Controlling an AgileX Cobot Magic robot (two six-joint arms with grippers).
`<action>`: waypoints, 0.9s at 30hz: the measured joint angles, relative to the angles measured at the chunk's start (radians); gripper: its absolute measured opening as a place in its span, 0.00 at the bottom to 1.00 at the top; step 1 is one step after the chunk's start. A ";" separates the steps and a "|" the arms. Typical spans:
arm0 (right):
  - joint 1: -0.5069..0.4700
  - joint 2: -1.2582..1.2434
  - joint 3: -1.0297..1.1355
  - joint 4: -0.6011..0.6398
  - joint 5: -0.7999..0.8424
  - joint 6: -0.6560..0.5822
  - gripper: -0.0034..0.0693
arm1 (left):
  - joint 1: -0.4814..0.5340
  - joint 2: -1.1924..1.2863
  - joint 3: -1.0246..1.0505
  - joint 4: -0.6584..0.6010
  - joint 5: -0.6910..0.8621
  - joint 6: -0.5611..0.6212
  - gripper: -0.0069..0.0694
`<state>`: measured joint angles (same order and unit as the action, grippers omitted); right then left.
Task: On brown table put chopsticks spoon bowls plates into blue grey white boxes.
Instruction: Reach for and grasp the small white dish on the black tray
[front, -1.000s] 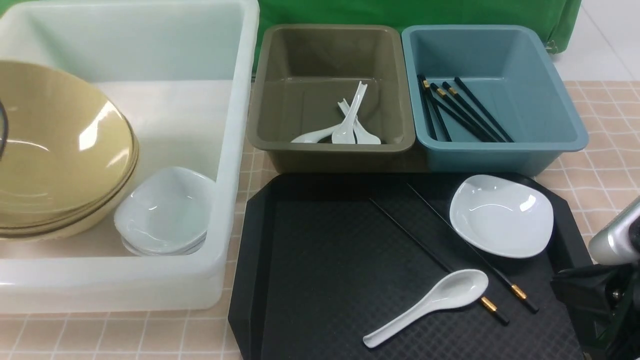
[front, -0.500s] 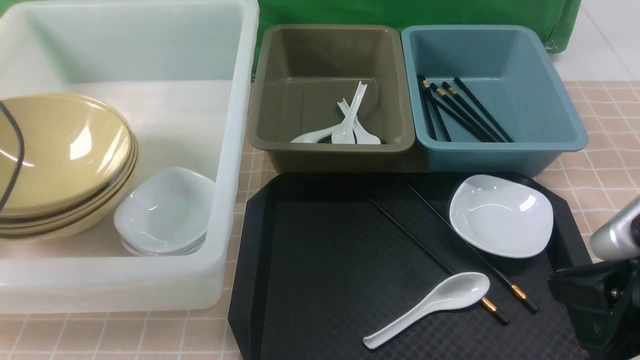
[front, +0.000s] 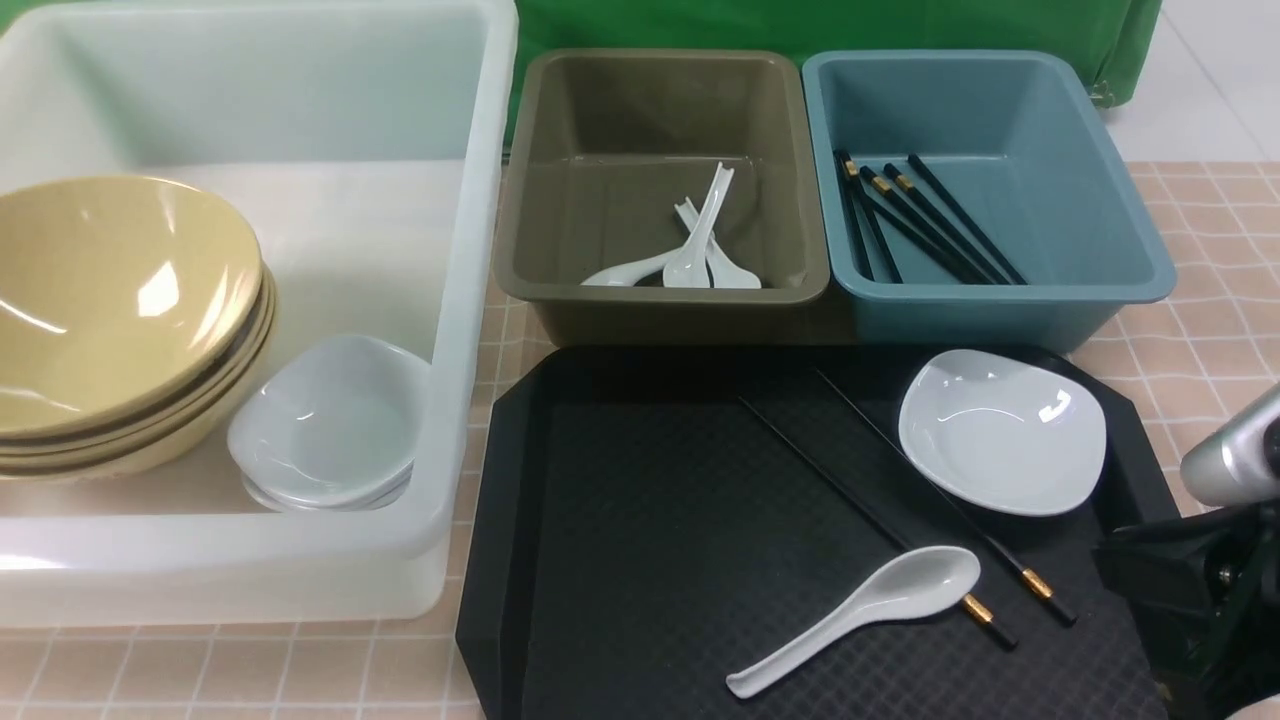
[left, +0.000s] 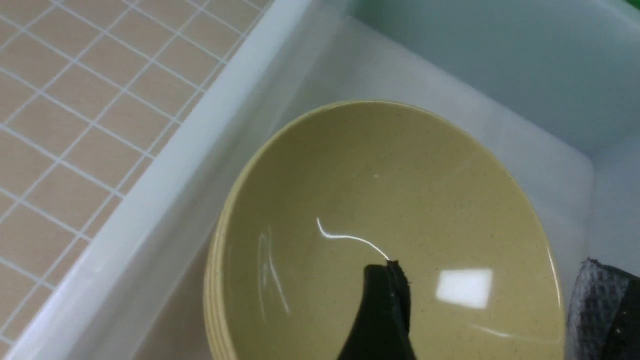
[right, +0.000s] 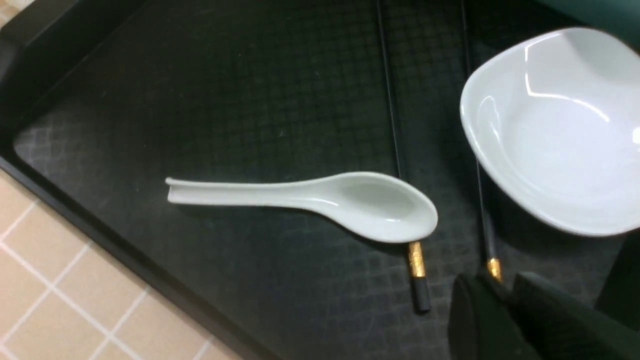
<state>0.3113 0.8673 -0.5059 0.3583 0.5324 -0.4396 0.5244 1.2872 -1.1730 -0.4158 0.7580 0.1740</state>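
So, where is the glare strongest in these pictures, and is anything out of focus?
Left wrist view: a bright square reflection and thin streaks on the yellow bowl. Front view: soft highlights on the stacked bowls and on the white plate on the black tray; lighting is even. Right wrist view: curved glare lines on the plate; the spoon is in focus.
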 joint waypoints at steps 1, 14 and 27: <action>0.000 0.010 0.000 0.000 -0.001 0.008 0.23 | 0.000 0.016 0.017 -0.016 0.000 0.014 0.57; 0.000 0.241 -0.023 0.073 -0.009 0.168 0.38 | -0.241 -0.039 0.085 -0.460 0.101 0.392 0.15; -0.098 0.500 -0.277 0.008 -0.009 0.148 0.51 | -0.693 -0.282 0.356 -0.430 0.087 0.599 0.10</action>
<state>0.2133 1.3670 -0.7832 0.3660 0.5230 -0.2917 -0.1683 1.0056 -0.8168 -0.8460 0.8451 0.7729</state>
